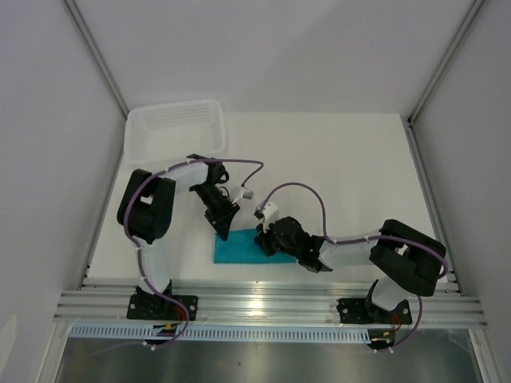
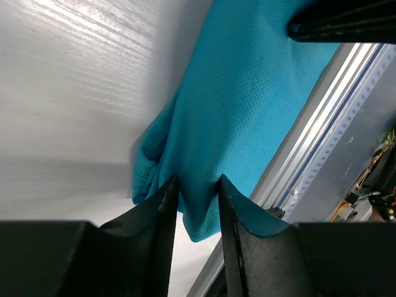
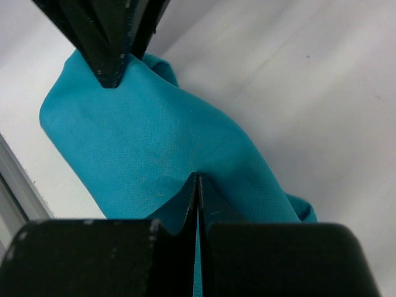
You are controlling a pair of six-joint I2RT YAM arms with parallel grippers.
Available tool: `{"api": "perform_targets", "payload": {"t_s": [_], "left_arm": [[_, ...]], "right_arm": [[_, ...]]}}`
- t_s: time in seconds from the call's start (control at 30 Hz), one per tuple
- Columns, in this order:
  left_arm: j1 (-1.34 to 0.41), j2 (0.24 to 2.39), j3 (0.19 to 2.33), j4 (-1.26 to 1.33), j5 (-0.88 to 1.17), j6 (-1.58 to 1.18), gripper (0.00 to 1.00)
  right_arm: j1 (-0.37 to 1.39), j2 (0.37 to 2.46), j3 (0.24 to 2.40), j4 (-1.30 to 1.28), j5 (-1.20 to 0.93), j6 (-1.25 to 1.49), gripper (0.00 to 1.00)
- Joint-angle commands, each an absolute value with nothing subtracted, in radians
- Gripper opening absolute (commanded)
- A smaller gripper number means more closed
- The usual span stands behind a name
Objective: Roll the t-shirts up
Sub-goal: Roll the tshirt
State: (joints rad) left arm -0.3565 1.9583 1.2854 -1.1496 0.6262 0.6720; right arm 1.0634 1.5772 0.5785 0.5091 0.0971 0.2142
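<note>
The teal t-shirt [image 1: 238, 251] lies as a narrow folded bundle on the white table, close to the front edge. My left gripper [image 1: 223, 231] is at its left end. In the left wrist view a thick fold of the t-shirt [image 2: 247, 93] sits between the fingers of the left gripper [image 2: 197, 182], which are narrowly apart around it. My right gripper [image 1: 265, 242] is at the bundle's middle. In the right wrist view the right gripper [image 3: 197, 176] has its jaws pressed together on a raised pinch of the t-shirt [image 3: 154, 142]. The neck label is hidden.
A white plastic basket [image 1: 174, 132] stands at the back left of the table. The aluminium rail [image 1: 271, 307] carrying both arm bases runs just in front of the t-shirt, and it shows as the rail [image 2: 322, 124] in the left wrist view. White walls enclose the table.
</note>
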Motion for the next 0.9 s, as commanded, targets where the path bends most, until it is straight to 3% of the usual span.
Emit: {"api": "perform_targets", "payload": {"t_s": [0.0, 0.53, 0.7, 0.87], "left_arm": [[-0.342, 1.927, 1.316, -1.134, 0.614, 0.660, 0.36], [-0.273, 1.657, 1.303, -0.979, 0.586, 0.522, 0.45], [-0.366, 1.526, 1.185, -0.893, 0.563, 0.511, 0.34], [-0.414, 1.646, 1.141, -0.916, 0.542, 0.534, 0.27]], "right_arm": [[1.042, 1.614, 0.583, 0.581, 0.100, 0.276, 0.00], [0.986, 1.670, 0.568, 0.673, 0.041, 0.379, 0.00], [0.980, 1.669, 0.561, 0.678, 0.043, 0.397, 0.00], [0.977, 1.678, 0.565, 0.684, 0.046, 0.410, 0.00]]}}
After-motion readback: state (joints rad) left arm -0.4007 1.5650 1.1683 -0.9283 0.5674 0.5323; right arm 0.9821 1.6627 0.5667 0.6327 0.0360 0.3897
